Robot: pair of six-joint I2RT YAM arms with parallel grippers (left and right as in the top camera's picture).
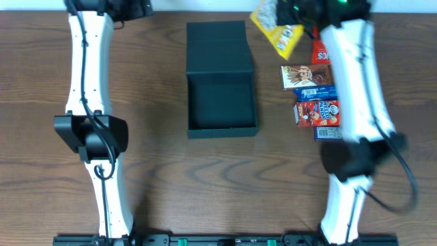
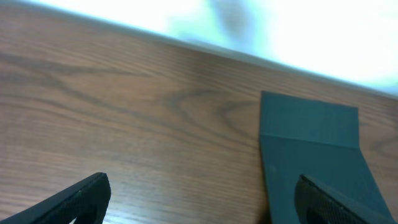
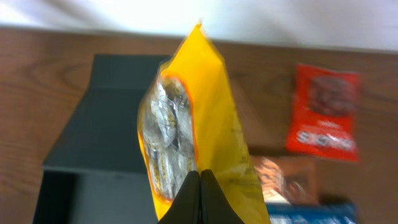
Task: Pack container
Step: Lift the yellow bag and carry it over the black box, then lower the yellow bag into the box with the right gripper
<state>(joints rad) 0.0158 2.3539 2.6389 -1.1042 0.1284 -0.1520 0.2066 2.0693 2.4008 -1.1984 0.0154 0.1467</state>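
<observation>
The container (image 1: 222, 102) is a dark, shallow box lying open mid-table, its flap lid (image 1: 218, 42) laid flat on the far side. My right gripper (image 3: 200, 180) is shut on a yellow snack packet (image 3: 211, 118) with a clear window, held in the air just right of the lid, above the table's far side. In the overhead view the yellow packet (image 1: 276, 31) hangs beside the box's far right corner. My left gripper (image 2: 202, 202) is open and holds nothing; it hovers over bare wood left of the lid (image 2: 311, 143).
Several snack packets lie in a column right of the box: a red one (image 1: 321, 53), a brown one (image 1: 305, 75), a blue one (image 1: 315, 92) and a red-and-white one (image 1: 317, 113). The table's far edge (image 2: 186, 40) is close behind the left gripper.
</observation>
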